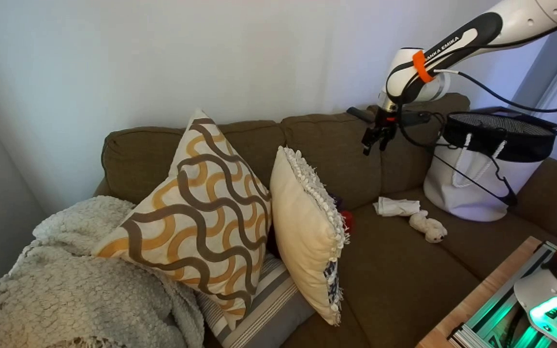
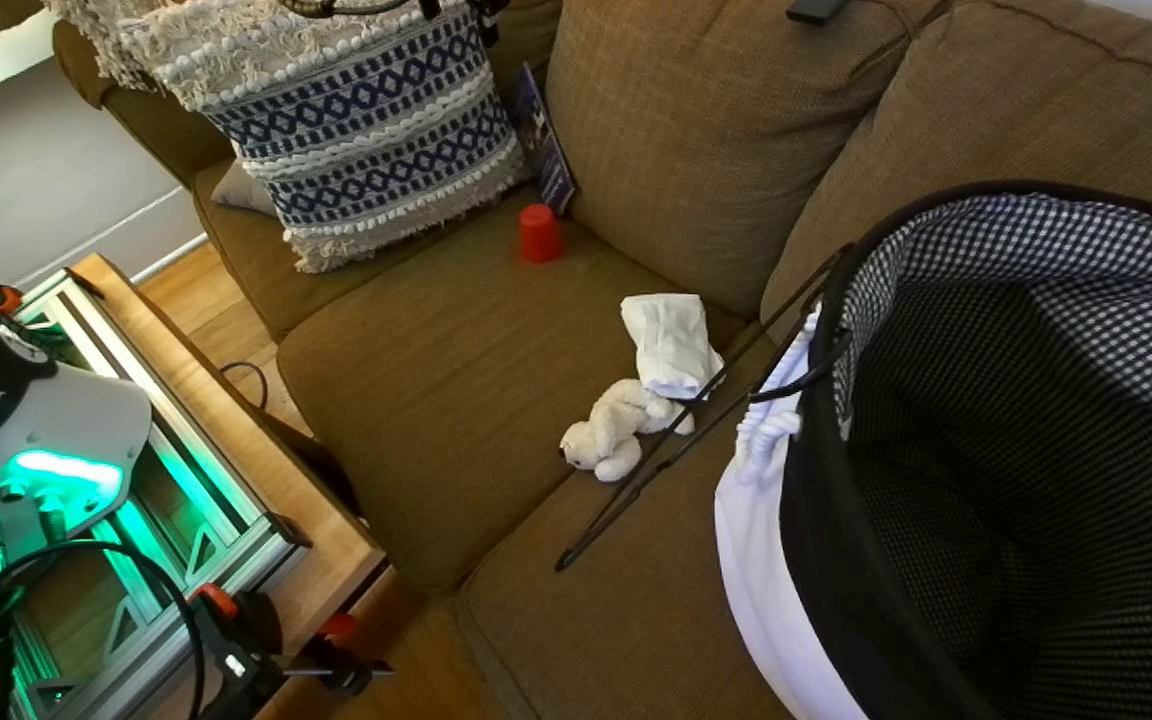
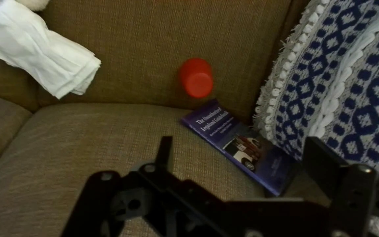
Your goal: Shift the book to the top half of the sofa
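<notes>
The book has a purple-blue cover with a car picture. In the wrist view it leans slanted against the sofa's back cushion, its right part beside the patterned pillow. In an exterior view the book stands on edge between pillow and backrest. In an exterior view only a dark purple bit of the book shows behind the pillow. My gripper hangs in front of the sofa's backrest, above the seat. In the wrist view the gripper is open and empty, its fingers spread either side of the book, apart from it.
A fringed blue-white pillow stands close beside the book. A red cup sits on the seat near it. A white cloth, a white plush toy, a black hanger and a large basket are further along.
</notes>
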